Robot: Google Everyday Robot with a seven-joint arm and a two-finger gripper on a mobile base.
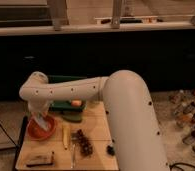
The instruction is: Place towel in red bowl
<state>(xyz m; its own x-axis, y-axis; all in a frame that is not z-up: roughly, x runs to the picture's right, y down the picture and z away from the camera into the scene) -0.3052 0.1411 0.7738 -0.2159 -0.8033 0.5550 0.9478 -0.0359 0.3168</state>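
Observation:
The red bowl sits at the left rear of the wooden table. A pale towel hangs from the end of my arm down into the bowl. My gripper is directly above the bowl, mostly hidden behind the white wrist of the arm, which reaches in from the lower right.
A green bin with an orange item stands behind the bowl. A banana, a dark bunch of grapes, a small dark object, a utensil and a flat bar lie on the table. Bottles stand at the right.

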